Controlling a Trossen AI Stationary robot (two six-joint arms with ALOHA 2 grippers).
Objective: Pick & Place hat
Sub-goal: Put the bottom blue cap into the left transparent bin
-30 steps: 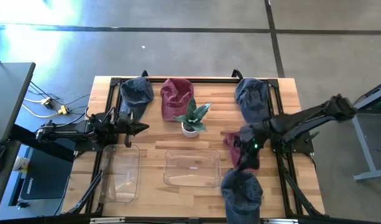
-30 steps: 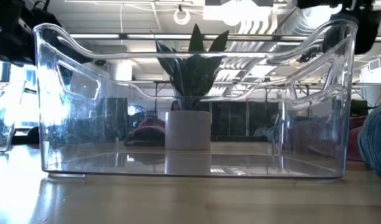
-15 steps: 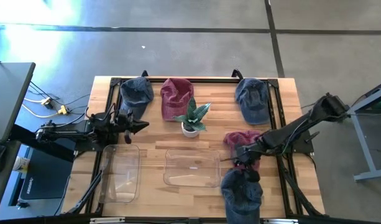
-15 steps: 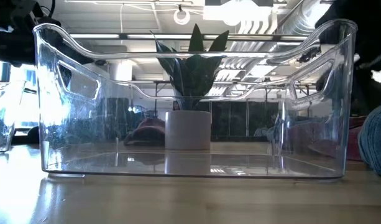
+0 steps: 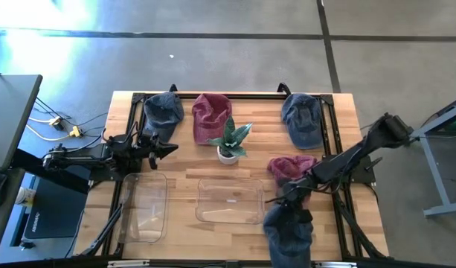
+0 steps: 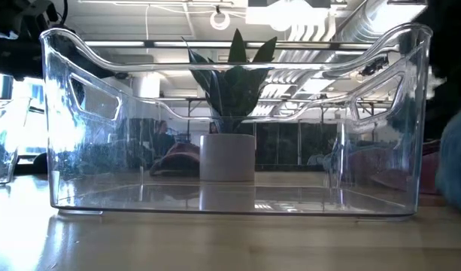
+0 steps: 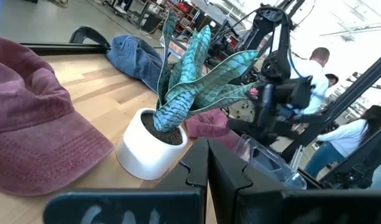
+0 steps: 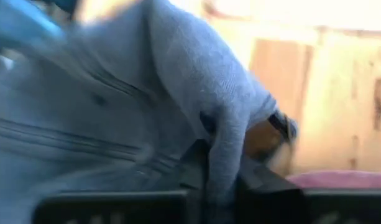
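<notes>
High view, bench: wooden bench (image 5: 190,173) carries five caps, a potted snake plant (image 5: 230,141) and two clear bins.
High view, caps: denim cap (image 5: 163,112) at far left, maroon cap (image 5: 212,116) beside it, second denim cap (image 5: 302,119) at far right, small maroon cap (image 5: 291,167) nearer on the right.
High view, task hat: front denim cap (image 5: 289,232) lies at the near right edge, just right of the centre clear bin (image 5: 229,199).
High view, right gripper (image 5: 291,197): down at the far end of the front denim cap, touching it, just beside the small maroon cap.
High view, left gripper (image 5: 161,147): held over the left side, next to the far-left denim cap, above the left clear bin (image 5: 143,209).
Low view: centre clear bin fills the foreground, plant pot behind it; blue cloth of the front denim cap at the right edge, blurred.
Left wrist view: jaws closed, fingers (image 7: 206,168) together with nothing between them; plant and maroon cap ahead; people stand in the room beyond.
Right wrist view: jaws closed on a ridge of denim cloth, pinched between the fingers (image 8: 190,168); pink cap edge shows beyond.
</notes>
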